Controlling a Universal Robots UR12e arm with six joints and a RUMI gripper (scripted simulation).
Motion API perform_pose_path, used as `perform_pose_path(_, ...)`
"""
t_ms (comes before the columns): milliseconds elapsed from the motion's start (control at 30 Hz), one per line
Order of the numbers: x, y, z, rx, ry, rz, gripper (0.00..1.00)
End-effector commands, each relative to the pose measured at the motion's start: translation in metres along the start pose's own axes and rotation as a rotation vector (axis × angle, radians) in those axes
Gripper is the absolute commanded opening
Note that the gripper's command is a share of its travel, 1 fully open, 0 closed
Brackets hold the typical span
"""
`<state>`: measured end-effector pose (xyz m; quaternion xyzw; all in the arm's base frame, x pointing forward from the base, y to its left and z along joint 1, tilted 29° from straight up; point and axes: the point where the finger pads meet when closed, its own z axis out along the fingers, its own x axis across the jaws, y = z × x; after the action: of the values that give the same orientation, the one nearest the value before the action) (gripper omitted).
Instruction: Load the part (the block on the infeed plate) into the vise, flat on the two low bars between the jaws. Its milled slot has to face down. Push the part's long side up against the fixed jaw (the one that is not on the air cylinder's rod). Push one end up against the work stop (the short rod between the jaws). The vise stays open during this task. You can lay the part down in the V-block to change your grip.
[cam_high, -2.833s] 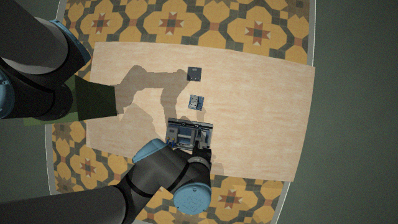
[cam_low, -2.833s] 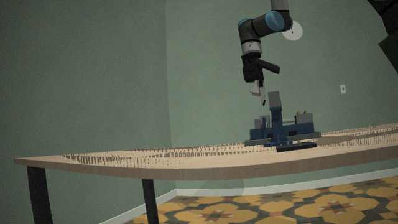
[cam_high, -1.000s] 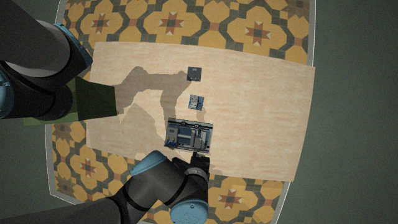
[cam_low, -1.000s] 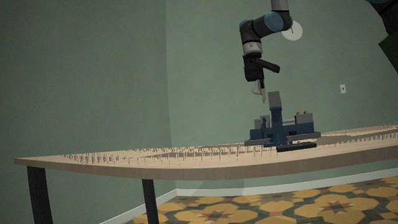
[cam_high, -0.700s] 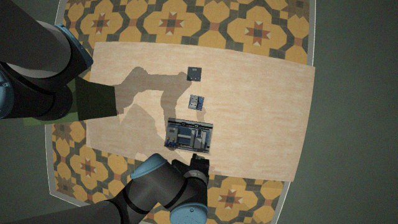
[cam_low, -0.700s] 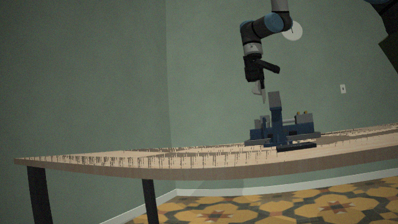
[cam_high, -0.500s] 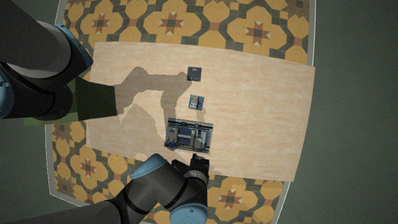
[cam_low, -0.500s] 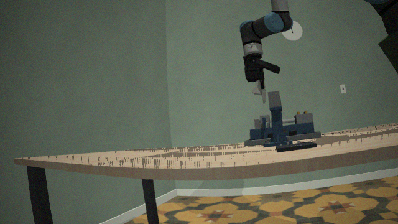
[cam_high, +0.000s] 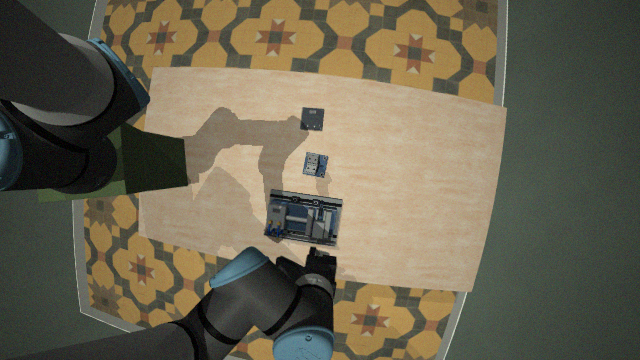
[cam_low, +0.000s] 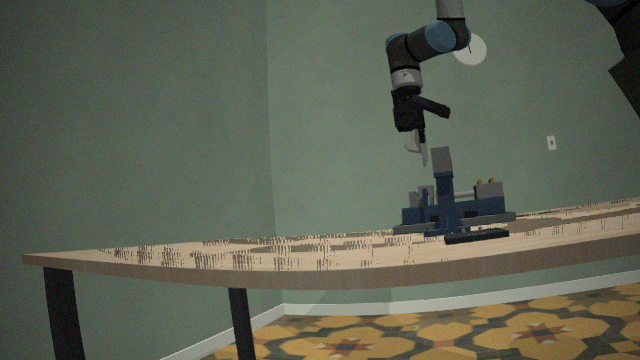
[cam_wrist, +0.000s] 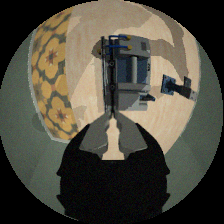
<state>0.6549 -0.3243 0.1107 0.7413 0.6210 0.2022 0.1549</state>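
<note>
The grey part (cam_low: 441, 160) stands on end in the blue V-block (cam_low: 444, 202). From above it shows as a pale block in the V-block (cam_high: 315, 164). The dark infeed plate (cam_high: 312, 119) lies beyond it with nothing on it. The vise (cam_high: 304, 217) sits open on the table and also shows in the wrist view (cam_wrist: 125, 65). My gripper (cam_low: 419, 150) is shut and empty. It hangs high above the table, to the side of the part's top and apart from it. In the wrist view the fingertips (cam_wrist: 113, 116) meet over the vise's edge.
The arm's elbow and wrist (cam_high: 280, 305) hang over the table's near edge beside the vise. The arm's base (cam_high: 60, 100) stands at the table's left end. The air cylinder with its fittings (cam_high: 275, 220) is on the vise's left side.
</note>
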Motion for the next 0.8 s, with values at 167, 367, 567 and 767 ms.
perform_pose_path(167, -0.0002, 0.0006, -0.0005, -0.001, -0.001, 0.000, 0.00)
perform_pose_path(367, -0.0002, 0.0006, 0.0005, -0.001, -0.001, 0.000, 0.00)
perform_pose_path(567, -0.0003, 0.0007, 0.0041, 0.000, 0.000, -0.001, 0.00)
perform_pose_path(767, -0.0003, 0.0008, 0.0081, 0.000, 0.000, -0.001, 0.00)
